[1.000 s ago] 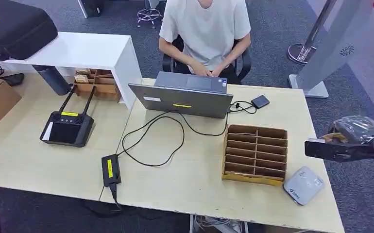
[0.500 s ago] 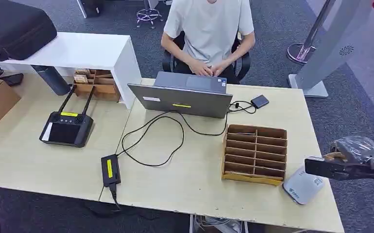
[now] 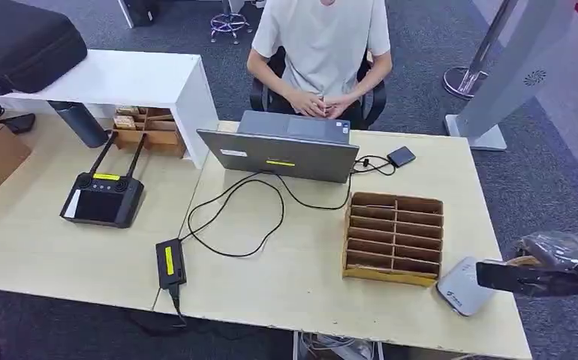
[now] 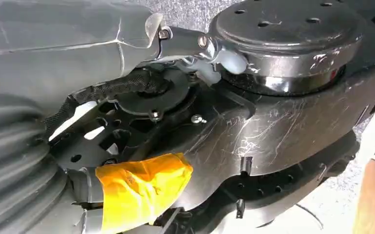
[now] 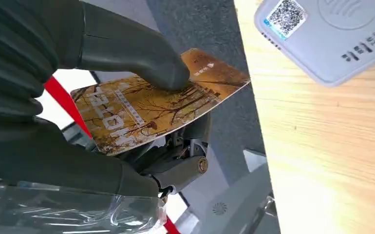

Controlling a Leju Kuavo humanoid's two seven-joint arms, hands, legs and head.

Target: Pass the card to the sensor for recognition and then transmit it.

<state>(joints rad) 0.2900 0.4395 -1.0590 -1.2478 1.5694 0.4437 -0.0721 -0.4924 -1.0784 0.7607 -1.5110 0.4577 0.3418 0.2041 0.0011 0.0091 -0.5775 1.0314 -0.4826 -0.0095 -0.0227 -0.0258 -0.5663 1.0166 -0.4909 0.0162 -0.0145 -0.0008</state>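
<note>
Since approx 1 s ago, right hand (image 3: 552,270) has dropped lower at the table's (image 3: 286,300) right edge, now level w/ the sensor (image 3: 460,285) instead of above it; sensor, organiser and laptop haven't shifted. Right hand grips the card (image 5: 156,102), thumb pressed on its orange tree-print face, darker fingers underneath. Card sits flat in the hand, its far corner poking out over the carpet just off the table edge, near the sensor but not touching it. Sensor is a grey-white pad w/ QR label, lying on the table just ahead of the hand. Wooden slotted organiser (image 3: 395,236) is beyond the sensor, laptop (image 3: 282,154) farther off. Left hand: can't tell its state; left wrist view gives dark robot parts only.
</note>
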